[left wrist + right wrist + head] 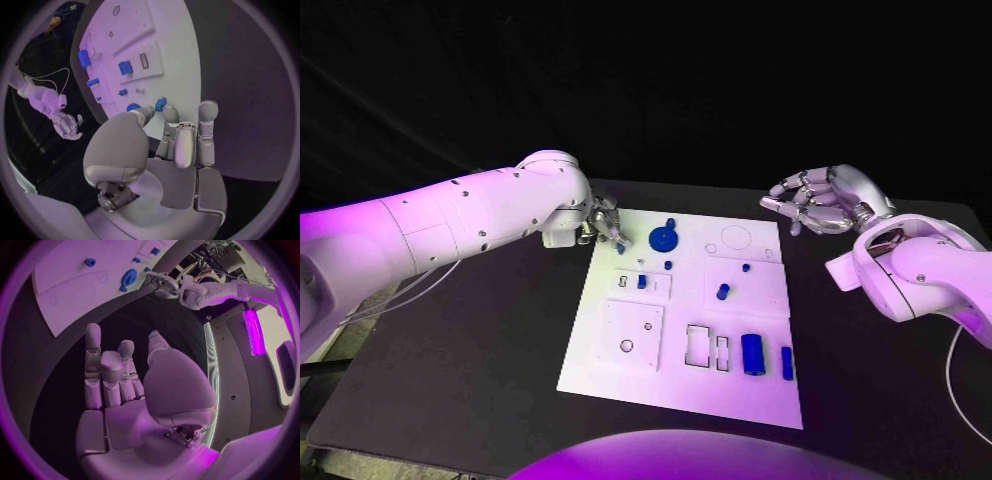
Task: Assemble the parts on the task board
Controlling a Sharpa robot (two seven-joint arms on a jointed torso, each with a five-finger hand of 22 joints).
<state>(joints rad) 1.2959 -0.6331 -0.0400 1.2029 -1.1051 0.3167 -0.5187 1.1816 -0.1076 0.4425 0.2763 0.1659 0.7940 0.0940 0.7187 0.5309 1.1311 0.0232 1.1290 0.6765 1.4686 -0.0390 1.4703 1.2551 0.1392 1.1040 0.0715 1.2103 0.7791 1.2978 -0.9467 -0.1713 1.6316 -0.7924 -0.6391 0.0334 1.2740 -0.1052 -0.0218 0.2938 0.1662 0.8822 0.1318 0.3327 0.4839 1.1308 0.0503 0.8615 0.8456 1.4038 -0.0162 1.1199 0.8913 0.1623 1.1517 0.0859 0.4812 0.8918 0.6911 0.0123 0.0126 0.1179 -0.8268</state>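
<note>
- From my seat, the left hand (pixel 602 222) sits at the far left corner of the task board (pixel 635 370), fingers pointing down toward the board edge. In the left wrist view its fingers (pixel 177 135) stand close together and mostly straight, with the thumb alongside; I see nothing between them, so I read it as holding nothing.
- Just beyond those fingertips I see a small blue part (pixel 161 104) on the board; I cannot tell whether a fingertip touches it.
- The right hand (pixel 825 201) hangs above the black table (pixel 459 380), beyond the board's far right corner and apart from it. Its fingers are loosely curled and spread, palm facing the left, with nothing in them.
- Near the left hand on the board lies the round blue disc (pixel 664 238).
- Further toward me I see a small blue peg (pixel 723 291) near the middle, a blue block (pixel 642 282) on the left side, and a long blue cylinder (pixel 753 354) with a narrow blue bar (pixel 788 363) beside it at the near right.
</note>
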